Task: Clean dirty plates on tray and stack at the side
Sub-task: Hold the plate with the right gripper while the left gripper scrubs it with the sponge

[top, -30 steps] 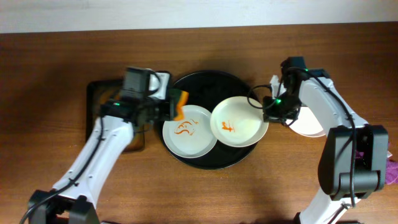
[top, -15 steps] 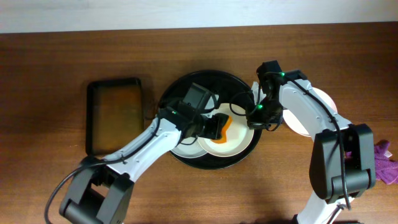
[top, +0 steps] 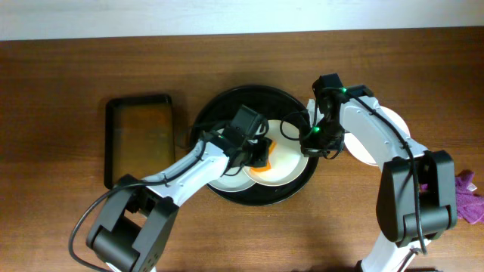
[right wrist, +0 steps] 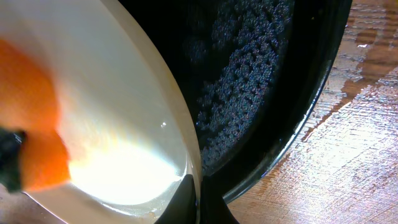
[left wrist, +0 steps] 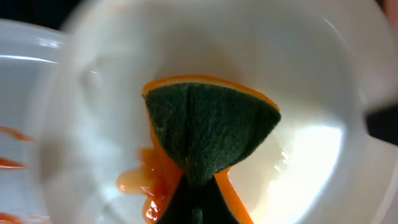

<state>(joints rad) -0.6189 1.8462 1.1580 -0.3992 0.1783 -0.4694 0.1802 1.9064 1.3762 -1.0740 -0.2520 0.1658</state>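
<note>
Top-down overview; wrist close-ups sharing plate (left wrist: pixel 311 74)

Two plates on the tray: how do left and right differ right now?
The right plate is pinched at its rim by the right gripper; the left plate is not gripped. The sponge in the left gripper presses on the right plate; the left plate has no sponge on it, its red streaks showing. Both are white, sauce-stained and on the black tray.

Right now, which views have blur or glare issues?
Left wrist: sponge sharp, the plate rim around it blurred, glare patch lower right. Right wrist: tray texture crisp, bright hotspot on the plate, sponge at left soft, table wood shows sheen. Overhead: evenly lit, sharp, only soft shadows.
</note>
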